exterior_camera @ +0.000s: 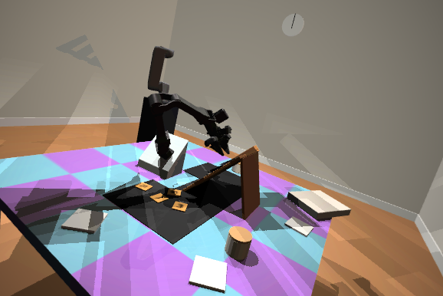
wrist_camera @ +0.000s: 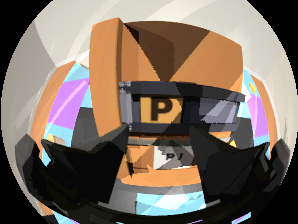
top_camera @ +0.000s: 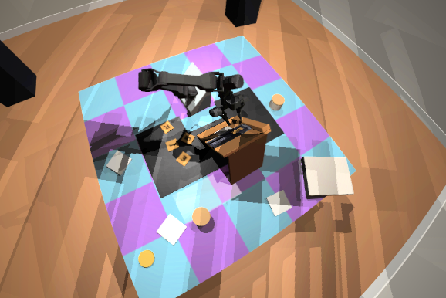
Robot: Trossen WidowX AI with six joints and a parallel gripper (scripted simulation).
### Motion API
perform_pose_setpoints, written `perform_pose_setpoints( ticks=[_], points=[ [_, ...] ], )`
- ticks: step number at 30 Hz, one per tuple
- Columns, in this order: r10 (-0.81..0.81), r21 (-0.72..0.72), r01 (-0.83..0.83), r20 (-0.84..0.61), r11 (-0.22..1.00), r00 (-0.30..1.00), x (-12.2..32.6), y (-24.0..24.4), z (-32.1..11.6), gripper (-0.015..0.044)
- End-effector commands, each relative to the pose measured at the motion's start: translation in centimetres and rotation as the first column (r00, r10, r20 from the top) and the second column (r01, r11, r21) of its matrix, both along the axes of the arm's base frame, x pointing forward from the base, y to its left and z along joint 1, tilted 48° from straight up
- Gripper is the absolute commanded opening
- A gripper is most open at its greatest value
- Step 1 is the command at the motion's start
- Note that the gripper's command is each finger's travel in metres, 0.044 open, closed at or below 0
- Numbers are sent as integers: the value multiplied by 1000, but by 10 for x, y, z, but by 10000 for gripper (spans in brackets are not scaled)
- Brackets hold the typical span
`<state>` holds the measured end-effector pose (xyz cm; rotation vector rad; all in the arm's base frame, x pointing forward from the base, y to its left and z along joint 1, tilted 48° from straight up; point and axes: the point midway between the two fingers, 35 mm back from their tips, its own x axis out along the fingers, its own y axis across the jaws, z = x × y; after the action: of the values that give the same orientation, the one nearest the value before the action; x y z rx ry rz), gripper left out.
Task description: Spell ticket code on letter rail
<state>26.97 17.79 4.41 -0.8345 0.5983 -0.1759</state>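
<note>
The gripper is open and empty, its fingertips close above the sloping board. In the wrist view, the P tile lies in the dark rail near its left end, with a narrow gap beside the end block. The ticket shows "PJ"; the right finger hides any further print. Four loose tiles lie left of the board: R, a shaded tile, one with an unclear letter, and one resembling 3.
A black mat lies under the tiles and board. Cylinders stand front and back right. A thick white box is at the right. Flat white squares and a yellow disc lie around.
</note>
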Motion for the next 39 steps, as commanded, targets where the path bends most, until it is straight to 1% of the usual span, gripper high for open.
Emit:
perform_pose_setpoints(
  ticks=[1, 6, 17, 28, 34, 39],
  points=[
    [-3, 5, 3, 9, 1000, 1000, 1, 1, 3, 295],
    [-3, 5, 3, 9, 1000, 1000, 1, 1, 3, 295],
    [0, 1, 0, 0, 1000, 1000, 0, 0, 1, 6],
    [-3, 0, 3, -5, 1000, 1000, 1, 1, 0, 0],
    [-126, -22, 124, -157, 992, 980, 20, 4, 1, 0],
    [-273, -63, 267, -284, 962, 919, 31, -1, 11, 0]
  ],
)
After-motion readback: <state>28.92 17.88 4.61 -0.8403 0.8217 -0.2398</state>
